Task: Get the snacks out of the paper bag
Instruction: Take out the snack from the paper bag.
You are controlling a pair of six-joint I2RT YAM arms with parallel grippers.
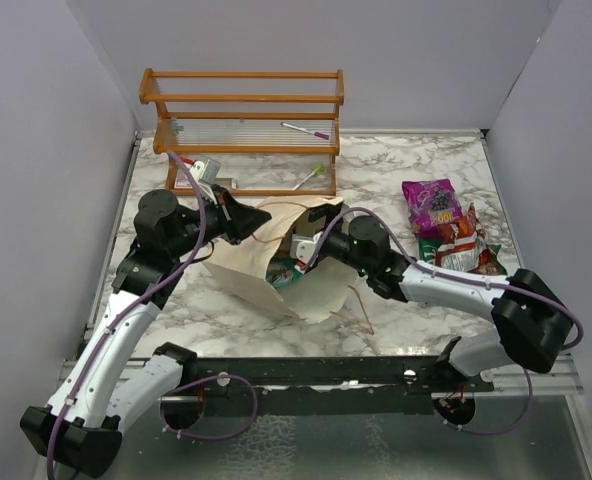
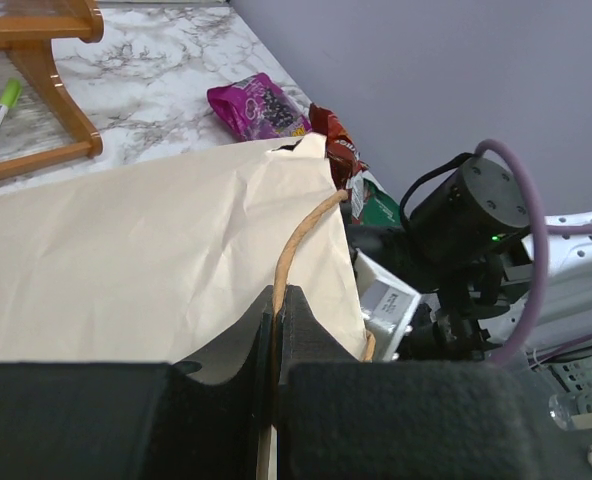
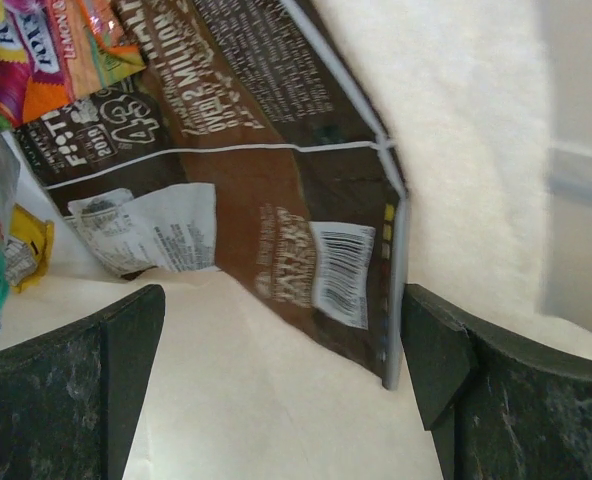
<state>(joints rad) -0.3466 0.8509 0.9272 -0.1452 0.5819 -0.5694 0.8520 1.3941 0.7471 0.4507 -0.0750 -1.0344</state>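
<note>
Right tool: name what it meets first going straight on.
Probably the brown packet, just ahead between the open fingers inside the bag; depth is unclear.

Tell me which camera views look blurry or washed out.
Top view: even light, sharp, soft shadows. Left wrist view: left claw dark, little detail, bag crisp. Right wrist view: bag wall glares white, brown packet slightly soft.

The table [image 1: 416,160] is white with grey swirls, like stone, and plain pale grey walls [image 1: 36,100] stand on three sides. An orange-brown wooden rack [image 1: 241,98] stands at the back of the table by the far wall. Two thin things lie on it, maybe pens [image 1: 306,131].
</note>
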